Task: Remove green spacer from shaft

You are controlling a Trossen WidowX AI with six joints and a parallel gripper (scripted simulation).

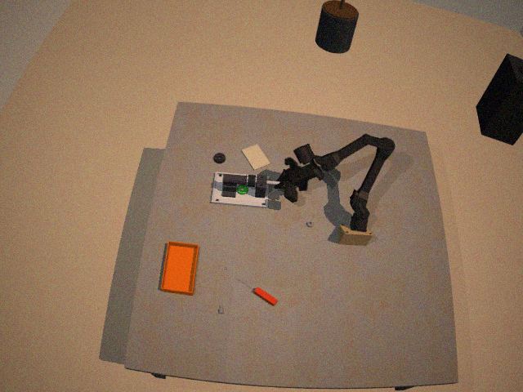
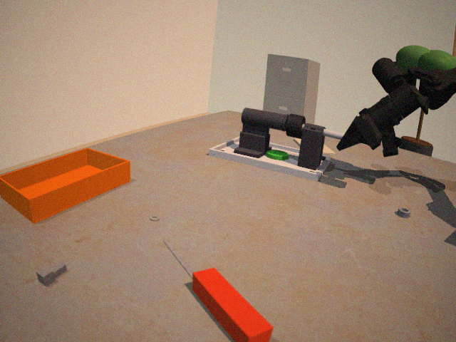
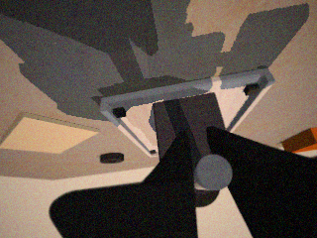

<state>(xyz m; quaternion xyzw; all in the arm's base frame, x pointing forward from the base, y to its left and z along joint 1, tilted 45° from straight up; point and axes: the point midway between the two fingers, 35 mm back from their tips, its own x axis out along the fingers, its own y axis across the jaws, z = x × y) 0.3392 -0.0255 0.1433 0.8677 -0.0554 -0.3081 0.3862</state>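
Note:
The green spacer (image 1: pixel 242 189) (image 2: pixel 276 154) lies flat on the white base tray (image 1: pixel 239 205) (image 2: pixel 257 167), below the shaft line and off the shaft. The dark housing (image 1: pixel 234 180) (image 2: pixel 263 118) stands at the tray's far end. Dark spacers (image 1: pixel 252 180) (image 2: pixel 296 125) hang in line between it and the upright support (image 1: pixel 261 186) (image 2: pixel 311 147); their number is unclear. A narrow gap shows between housing and spacers. The pale shaft (image 1: pixel 273 182) (image 2: pixel 333 134) (image 3: pixel 214 172) sticks out of the support. My gripper (image 1: pixel 279 184) (image 2: pixel 340 141) is shut on its outer end. The shaft's inner end is hidden.
A cream card (image 1: pixel 255 157) (image 3: pixel 47 135) and dark disc (image 1: pixel 219 158) (image 3: pixel 112 158) lie behind the tray. The orange bin (image 1: pixel 180 269) (image 2: pixel 66 184), red-handled screwdriver (image 1: pixel 265 296) (image 2: pixel 231 305), grey ring (image 1: pixel 309 224) (image 2: pixel 403 212) and small grey bracket (image 1: pixel 221 309) (image 2: pixel 50 274) lie elsewhere.

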